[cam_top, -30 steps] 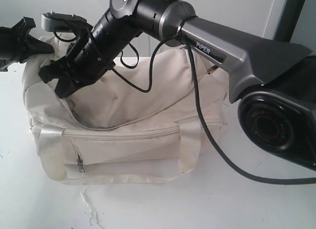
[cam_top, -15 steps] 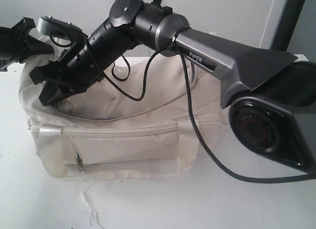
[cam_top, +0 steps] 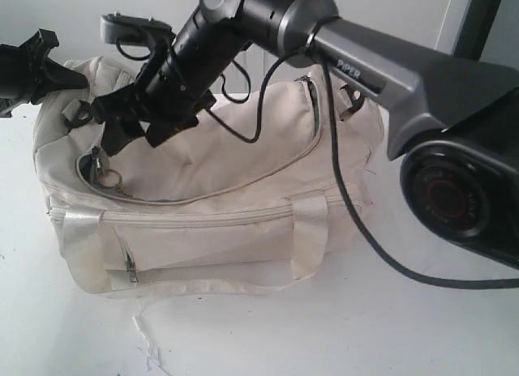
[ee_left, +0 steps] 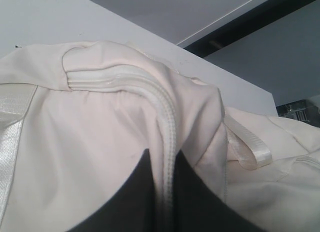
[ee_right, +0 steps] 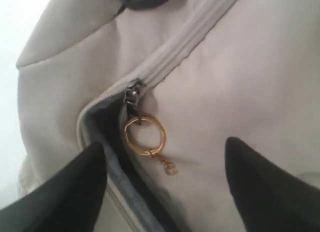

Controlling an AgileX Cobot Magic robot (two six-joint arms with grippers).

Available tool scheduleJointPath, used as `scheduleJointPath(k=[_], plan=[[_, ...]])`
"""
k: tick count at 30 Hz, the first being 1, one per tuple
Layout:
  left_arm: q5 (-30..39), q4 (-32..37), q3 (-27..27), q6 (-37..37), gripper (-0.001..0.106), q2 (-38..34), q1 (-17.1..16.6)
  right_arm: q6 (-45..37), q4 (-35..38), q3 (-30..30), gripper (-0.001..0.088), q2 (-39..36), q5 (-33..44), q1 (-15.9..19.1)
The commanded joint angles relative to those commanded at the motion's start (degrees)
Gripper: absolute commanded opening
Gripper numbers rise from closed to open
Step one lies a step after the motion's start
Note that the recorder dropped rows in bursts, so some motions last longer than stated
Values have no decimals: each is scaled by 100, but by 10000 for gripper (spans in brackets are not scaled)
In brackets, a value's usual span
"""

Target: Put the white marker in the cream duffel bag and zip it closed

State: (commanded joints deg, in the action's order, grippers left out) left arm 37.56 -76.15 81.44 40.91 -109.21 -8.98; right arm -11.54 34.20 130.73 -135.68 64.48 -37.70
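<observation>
Right wrist view: right jaws spread either side of the gold zip ring [ee_right: 144,135]; inside of the cream bag [ee_right: 250,67] too dark to read. Left jaws pinch its seam [ee_left: 167,122].

We read this as a robotics lab: bare white tabletop [cam_top: 324,335], plain pale wall [cam_top: 389,11], cabled grey arm [cam_top: 422,84] marked PIPER.

— The cream duffel bag [cam_top: 243,173], any pattern?
— None; plain cream throughout, its webbing handle [cam_top: 310,234] paler and glossier.
— The zip ring [ee_right: 144,136]?
— Gold, on a dark grey pull [ee_right: 132,98]; the lining [ee_right: 111,134] beside the ring is black. The surface [cam_top: 324,335] under the bag is white.
</observation>
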Motion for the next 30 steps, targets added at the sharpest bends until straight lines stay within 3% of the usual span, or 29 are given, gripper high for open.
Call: scheduleJointPath(k=[6, 13, 17, 21, 23, 26, 30], plan=[[35, 0, 0, 0, 3, 0, 0, 240, 810, 0, 656, -282, -82, 0], [69, 0, 0, 0, 3, 0, 0, 262, 1010, 0, 654, -475, -193, 0], [69, -11, 0, 0, 3, 0, 0, 262, 1140, 0, 589, -535, -224, 0], [81, -11, 0, 0, 3, 0, 0, 247, 1109, 0, 422, -580, -326, 0], [81, -11, 0, 0, 3, 0, 0, 212, 1099, 0, 280, -580, -316, 0], [108, -11, 0, 0, 3, 0, 0, 1, 1099, 0, -2, -569, -259, 10], [107, -1, 0, 0, 3, 0, 0, -144, 1096, 0, 0, -490, -151, 45]])
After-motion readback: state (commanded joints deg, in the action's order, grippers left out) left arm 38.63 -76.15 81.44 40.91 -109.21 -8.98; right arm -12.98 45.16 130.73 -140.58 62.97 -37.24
